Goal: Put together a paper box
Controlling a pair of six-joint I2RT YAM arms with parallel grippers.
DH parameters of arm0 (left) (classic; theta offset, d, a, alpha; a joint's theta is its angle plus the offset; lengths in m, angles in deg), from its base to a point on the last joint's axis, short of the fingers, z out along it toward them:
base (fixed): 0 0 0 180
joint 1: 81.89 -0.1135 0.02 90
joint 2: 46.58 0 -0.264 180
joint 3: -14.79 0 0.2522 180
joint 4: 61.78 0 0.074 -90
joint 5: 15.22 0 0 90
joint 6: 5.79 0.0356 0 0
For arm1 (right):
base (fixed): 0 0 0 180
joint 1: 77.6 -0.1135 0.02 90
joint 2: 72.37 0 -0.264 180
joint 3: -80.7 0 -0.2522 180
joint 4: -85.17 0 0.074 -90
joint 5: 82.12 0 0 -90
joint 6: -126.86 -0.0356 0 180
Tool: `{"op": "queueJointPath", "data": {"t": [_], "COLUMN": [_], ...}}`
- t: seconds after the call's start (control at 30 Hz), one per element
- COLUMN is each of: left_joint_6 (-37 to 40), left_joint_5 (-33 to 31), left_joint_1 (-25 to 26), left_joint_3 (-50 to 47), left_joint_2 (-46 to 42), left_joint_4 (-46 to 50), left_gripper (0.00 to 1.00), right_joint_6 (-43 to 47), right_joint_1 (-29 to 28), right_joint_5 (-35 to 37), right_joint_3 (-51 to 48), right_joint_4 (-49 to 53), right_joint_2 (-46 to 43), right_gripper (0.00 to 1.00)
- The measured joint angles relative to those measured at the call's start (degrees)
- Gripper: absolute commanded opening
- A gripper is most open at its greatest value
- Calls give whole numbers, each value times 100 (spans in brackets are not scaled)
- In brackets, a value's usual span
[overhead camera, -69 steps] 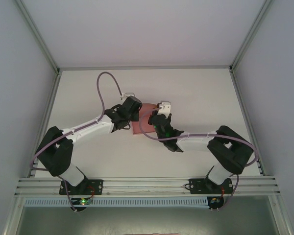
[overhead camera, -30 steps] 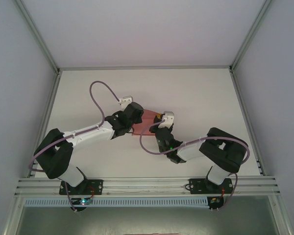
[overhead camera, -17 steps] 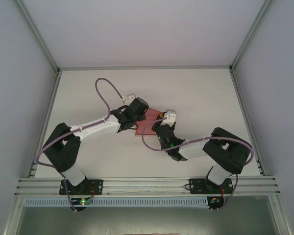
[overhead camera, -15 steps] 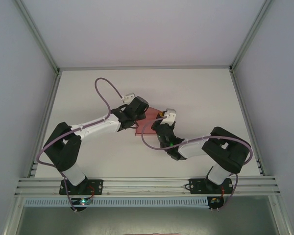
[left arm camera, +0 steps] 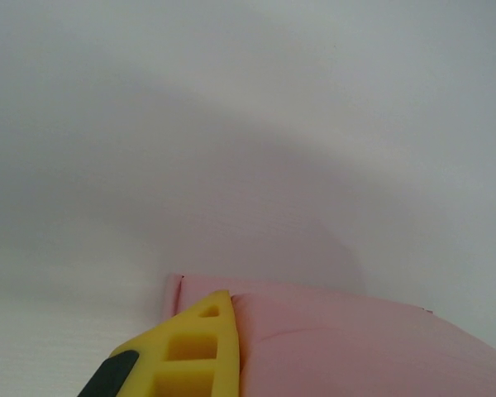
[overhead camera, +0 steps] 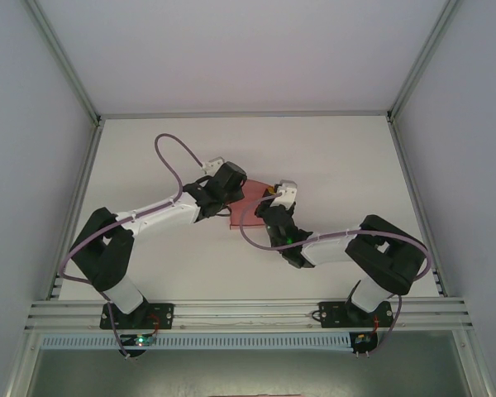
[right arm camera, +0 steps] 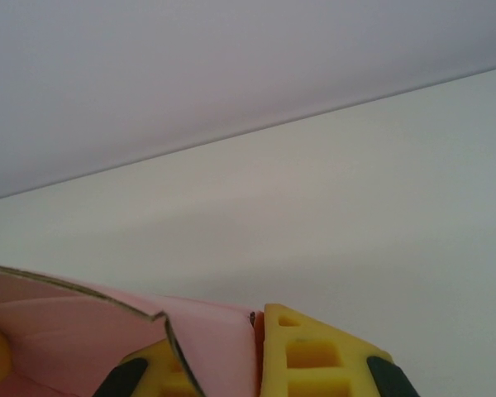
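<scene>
Yellow-fingered left claw [overhead camera: 231, 188] against edge of paper box [overhead camera: 251, 198], grip impossible to tell. Pink card at middle of table [overhead camera: 339, 157], between both claws, partly folded, flaps open. Right claw [right arm camera: 219, 347] pinching a raised wall. Closing and tucking left, apparently.

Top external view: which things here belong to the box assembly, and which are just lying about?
Part of the job: paper box; left gripper; right gripper, with the pink card between its fingers.

Not part of it: purple cables; aluminium rail; table.
</scene>
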Motion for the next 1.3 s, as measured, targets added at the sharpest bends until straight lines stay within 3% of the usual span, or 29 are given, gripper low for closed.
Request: {"op": "queueJointPath", "data": {"t": [0.1, 0.4, 0.77, 0.97, 1.17, 1.3], "left_joint_6": [129, 901, 1016, 868, 756, 787], "left_joint_5": [15, -254, -1189, -997, -444, -188], "left_joint_1": [-2, 293, 1025, 1134, 1241, 1248], "left_joint_3": [-103, -1700, -1897, -1991, -2175, -2208], "left_joint_2": [-22, -671, -828, -1189, -1593, -2124], "left_joint_4": [-146, -2052, -1810, -1283, -542, -149], "left_gripper": [0, 0, 0, 28, 42, 72], "right_joint_6": [70, 719, 931, 973, 973, 1019], "right_joint_1": [0, -144, -555, -721, -909, -957], "right_joint_5": [-42, -507, -210, -28, 190, 310], "right_joint_3": [-83, -940, -1532, -1593, -1528, -1528], "right_joint_4": [-162, -1541, -1576, -1611, -957, -743], "right_joint_2": [15, 24, -302, -319, -623, -730], "right_gripper": [0, 2, 2, 0, 0, 0]}}
